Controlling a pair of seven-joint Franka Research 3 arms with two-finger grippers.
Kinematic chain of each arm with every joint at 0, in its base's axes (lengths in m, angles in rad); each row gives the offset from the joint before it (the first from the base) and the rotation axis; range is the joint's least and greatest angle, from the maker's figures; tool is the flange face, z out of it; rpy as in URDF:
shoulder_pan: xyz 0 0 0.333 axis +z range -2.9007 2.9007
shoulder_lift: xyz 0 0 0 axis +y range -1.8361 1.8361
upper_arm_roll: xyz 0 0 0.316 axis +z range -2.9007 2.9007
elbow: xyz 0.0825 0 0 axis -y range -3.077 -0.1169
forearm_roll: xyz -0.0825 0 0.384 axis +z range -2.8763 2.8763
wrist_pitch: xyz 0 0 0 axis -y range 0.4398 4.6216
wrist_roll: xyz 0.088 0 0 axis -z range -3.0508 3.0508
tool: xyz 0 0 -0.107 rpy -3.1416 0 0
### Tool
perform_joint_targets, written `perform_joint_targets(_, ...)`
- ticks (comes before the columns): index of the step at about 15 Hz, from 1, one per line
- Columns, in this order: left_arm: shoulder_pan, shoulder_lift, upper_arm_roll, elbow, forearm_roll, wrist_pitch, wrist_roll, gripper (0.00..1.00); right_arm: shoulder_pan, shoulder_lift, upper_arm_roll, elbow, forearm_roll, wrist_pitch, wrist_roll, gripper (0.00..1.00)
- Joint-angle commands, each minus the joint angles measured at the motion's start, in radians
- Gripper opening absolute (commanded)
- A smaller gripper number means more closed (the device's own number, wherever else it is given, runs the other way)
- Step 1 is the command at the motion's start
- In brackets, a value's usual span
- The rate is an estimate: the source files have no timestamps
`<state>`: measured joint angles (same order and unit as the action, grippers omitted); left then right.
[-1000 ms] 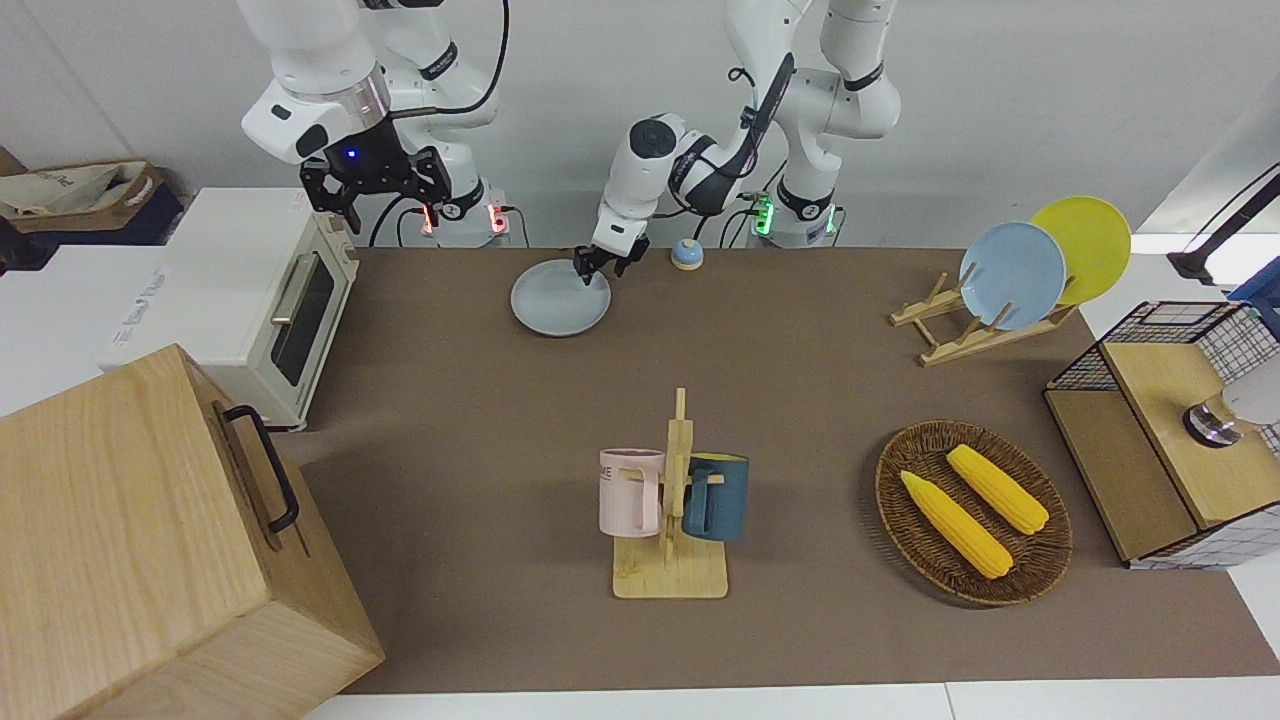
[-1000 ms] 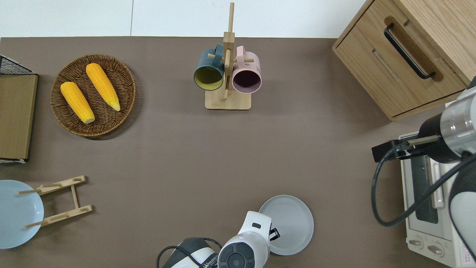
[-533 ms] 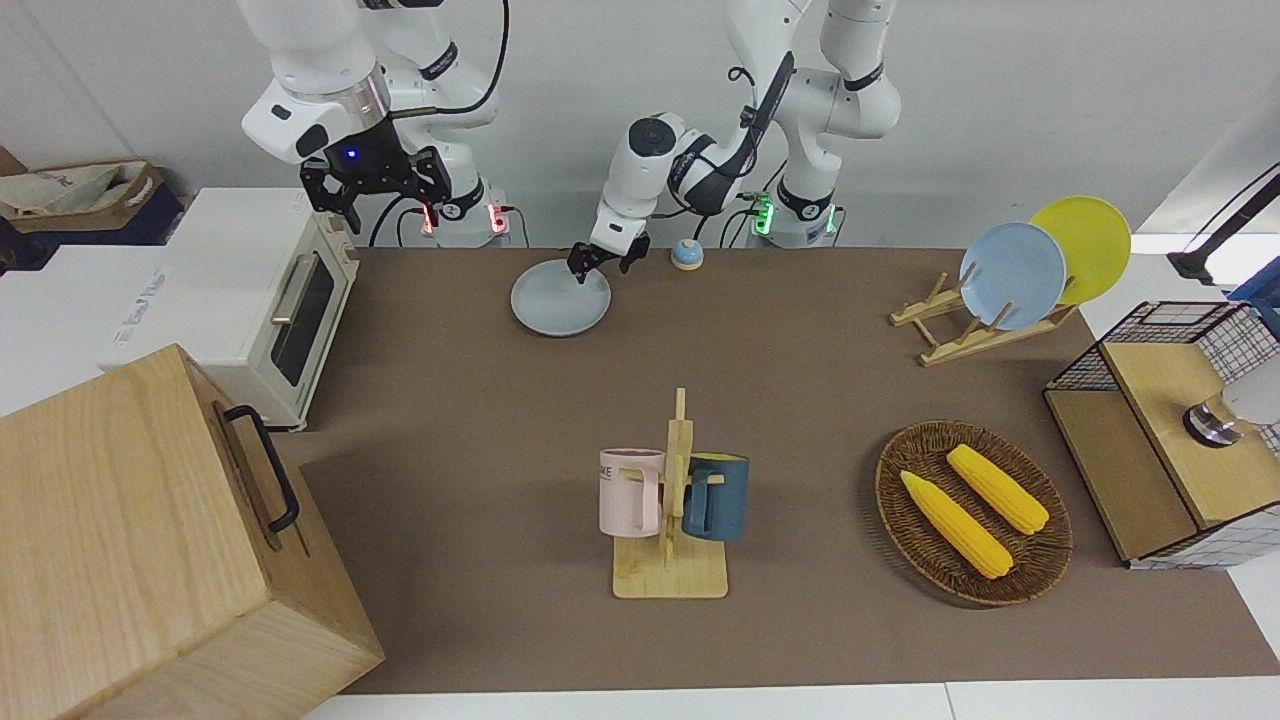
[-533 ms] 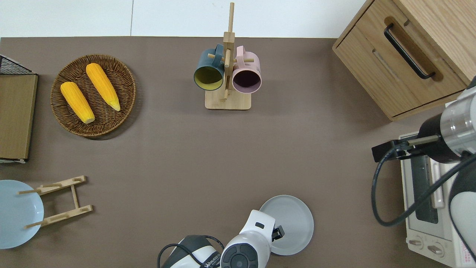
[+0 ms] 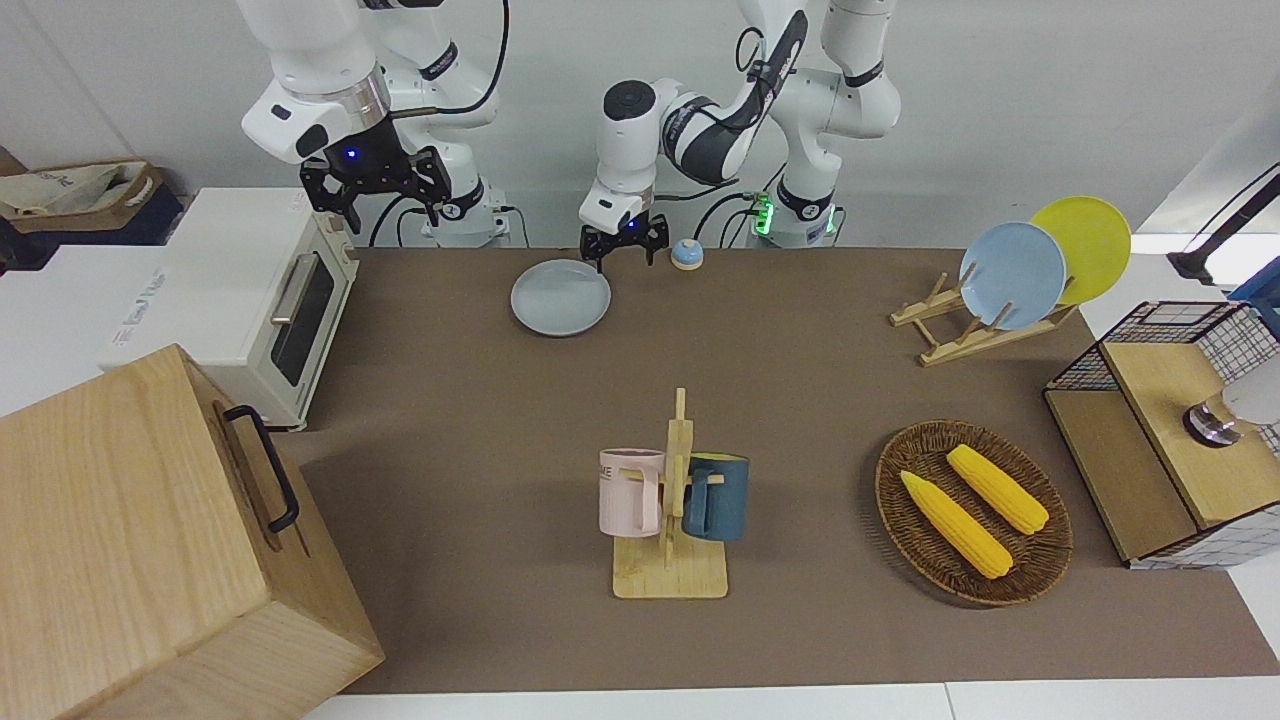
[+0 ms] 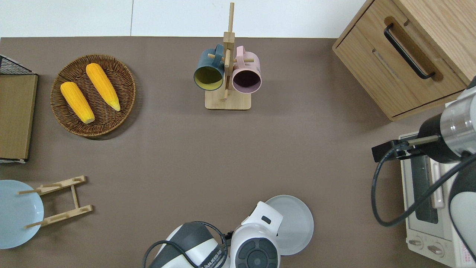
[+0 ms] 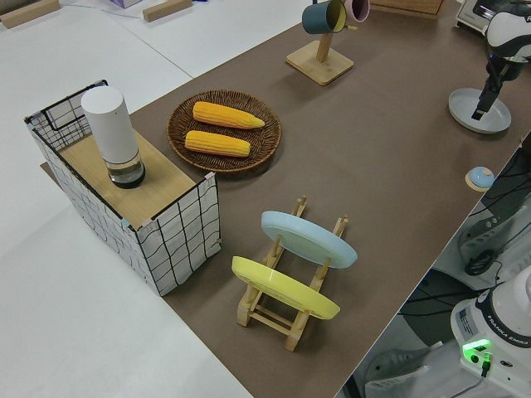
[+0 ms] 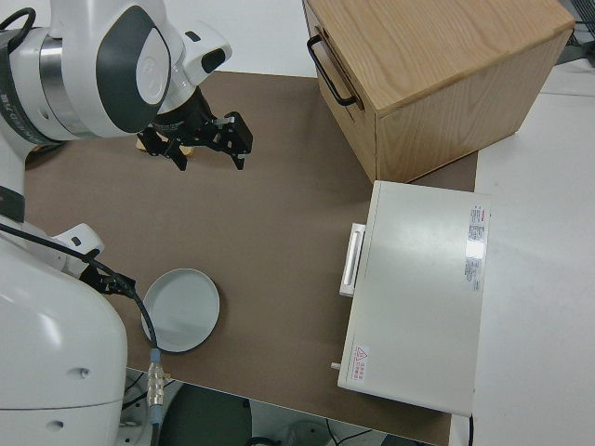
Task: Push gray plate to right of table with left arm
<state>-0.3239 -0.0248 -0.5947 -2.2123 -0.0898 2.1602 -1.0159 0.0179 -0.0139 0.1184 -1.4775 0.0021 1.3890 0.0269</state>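
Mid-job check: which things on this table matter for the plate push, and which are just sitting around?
In the job:
gray plate
left gripper, raised at the plate's rim
table

Lying about:
mug rack
corn basket
plate rack
toaster oven
wooden cabinet
small blue knob

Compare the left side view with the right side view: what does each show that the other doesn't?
Only the left side view shows the corn basket, the plate rack with its two plates, and the wire crate. Only the right side view shows the parked right gripper, plus the toaster oven whole and most of the wooden cabinet, which the other barely clips. Both show the gray plate on the table.
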Motion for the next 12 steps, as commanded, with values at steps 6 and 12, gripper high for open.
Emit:
perform_joint_targets(6, 0.098, -0.136, 0.111, 0.141, 0.005, -0.296, 0.255, 0.99, -0.019, -0.003, 0.014, 0.008, 0.004, -0.015, 0.002, 0.983)
perform_joint_targets(12, 0.103, -0.185, 0.343, 0.25, 0.018, -0.479, 0.463, 0.99, -0.019, -0.003, 0.014, 0.008, 0.004, -0.016, 0.002, 0.983)
